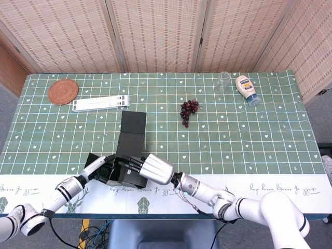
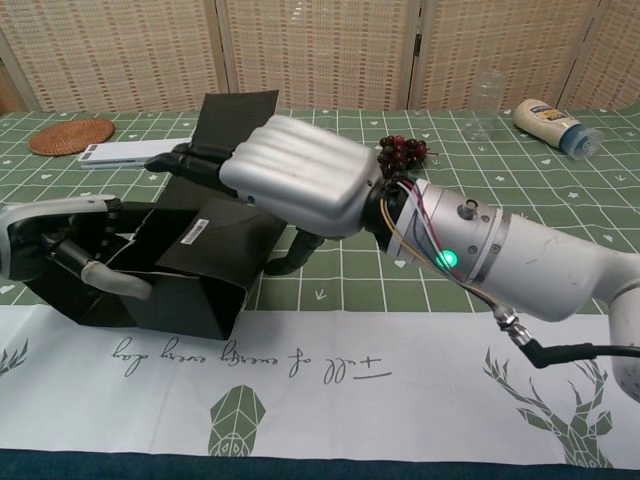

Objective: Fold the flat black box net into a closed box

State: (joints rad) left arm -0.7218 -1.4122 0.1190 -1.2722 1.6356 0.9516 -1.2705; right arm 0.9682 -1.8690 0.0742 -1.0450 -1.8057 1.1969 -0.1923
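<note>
Right hand [image 2: 300, 185] lies flat on top of the half-formed black box [image 1: 126, 165], fingers stretched leftward and pressing a panel down, while the left hand [image 2: 55, 245] clasps the box's left end at the near edge of the table [image 1: 259, 140]. I judge the folding partly done: the near body looks like a low shell with walls up, but a long flap [image 1: 133, 132] reaches away toward the far side, not yet folded over or tucked in.
</note>
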